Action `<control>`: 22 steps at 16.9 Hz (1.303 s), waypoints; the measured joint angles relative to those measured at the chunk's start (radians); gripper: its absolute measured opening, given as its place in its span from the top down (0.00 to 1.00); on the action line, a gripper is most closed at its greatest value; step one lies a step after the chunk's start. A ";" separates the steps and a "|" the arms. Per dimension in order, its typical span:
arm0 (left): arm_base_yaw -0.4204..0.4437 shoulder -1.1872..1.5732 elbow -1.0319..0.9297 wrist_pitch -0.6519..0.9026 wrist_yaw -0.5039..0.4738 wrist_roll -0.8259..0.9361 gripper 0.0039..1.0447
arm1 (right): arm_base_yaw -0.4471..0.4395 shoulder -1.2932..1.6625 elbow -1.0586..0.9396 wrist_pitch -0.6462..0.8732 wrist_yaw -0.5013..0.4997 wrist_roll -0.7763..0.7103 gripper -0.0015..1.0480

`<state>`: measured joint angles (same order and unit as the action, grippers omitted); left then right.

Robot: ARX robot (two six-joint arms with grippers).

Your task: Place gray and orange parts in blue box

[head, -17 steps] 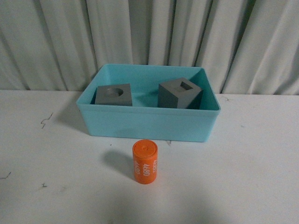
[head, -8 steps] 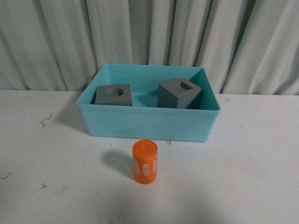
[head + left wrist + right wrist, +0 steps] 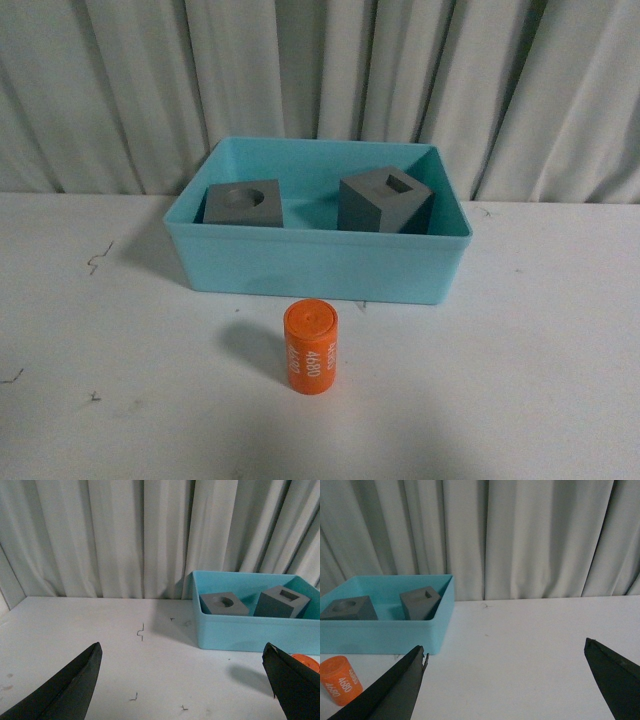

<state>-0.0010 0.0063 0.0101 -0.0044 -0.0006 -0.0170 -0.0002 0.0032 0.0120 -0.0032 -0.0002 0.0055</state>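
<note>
Cylinder status: orange cylinder with white "4680" stands on end on the worktop. It is outside the blue box, at 6 o'clock from the box's near wall, close to it but not touching.

Both gray cubes sit inside the box, apart from each other:
- round-recess cube toward 9 o'clock, flat and square to the walls
- square-recess cube toward 3 o'clock, turned so a corner faces the front camera

Box sits toward 12 o'clock on the worktop, back wall near the pale curtain.

Left jaws: wide apart, gripping nothing. Their black fingers frame bare worktop, with the box and a sliver of the cylinder showing beyond.

Right jaws: also wide apart, gripping nothing. Box and cylinder show in that wrist view beyond one finger.

A few small dark marks dot the worktop at 9 o'clock of the box.
</note>
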 joint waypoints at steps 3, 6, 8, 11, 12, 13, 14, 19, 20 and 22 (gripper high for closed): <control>0.000 0.000 0.000 0.000 -0.002 0.000 0.06 | -0.007 0.161 0.104 -0.259 0.056 0.082 0.06; 0.000 0.000 0.000 0.000 0.000 0.000 0.06 | -0.285 0.468 0.190 -0.135 -0.238 0.065 0.06; 0.000 0.000 0.000 0.001 0.000 0.000 0.06 | -0.415 0.683 0.286 -0.074 -0.471 -0.106 0.06; 0.000 0.000 0.000 0.001 0.001 0.000 0.06 | -0.373 0.899 0.367 -0.207 -0.701 -0.355 0.06; 0.000 0.000 0.000 0.001 0.000 0.000 0.06 | -0.309 0.980 0.393 -0.262 -0.754 -0.480 0.06; 0.000 0.000 0.000 0.001 0.000 0.000 0.06 | -0.226 1.064 0.427 -0.242 -0.748 -0.582 0.06; 0.000 0.000 0.000 0.001 0.000 0.000 0.06 | -0.173 1.122 0.446 -0.188 -0.726 -0.618 0.06; 0.000 0.000 0.000 0.001 0.000 0.000 0.06 | 0.014 1.455 0.579 0.042 -0.625 -0.625 0.06; 0.000 0.000 0.000 0.001 0.001 0.000 0.06 | 0.041 1.505 0.614 0.049 -0.619 -0.618 0.06; 0.000 0.000 0.000 0.001 0.001 0.000 0.06 | 0.084 1.582 0.674 0.049 -0.605 -0.607 0.06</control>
<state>-0.0010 0.0063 0.0105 -0.0036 0.0002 -0.0170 0.0834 1.5852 0.6865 0.0460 -0.6048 -0.6018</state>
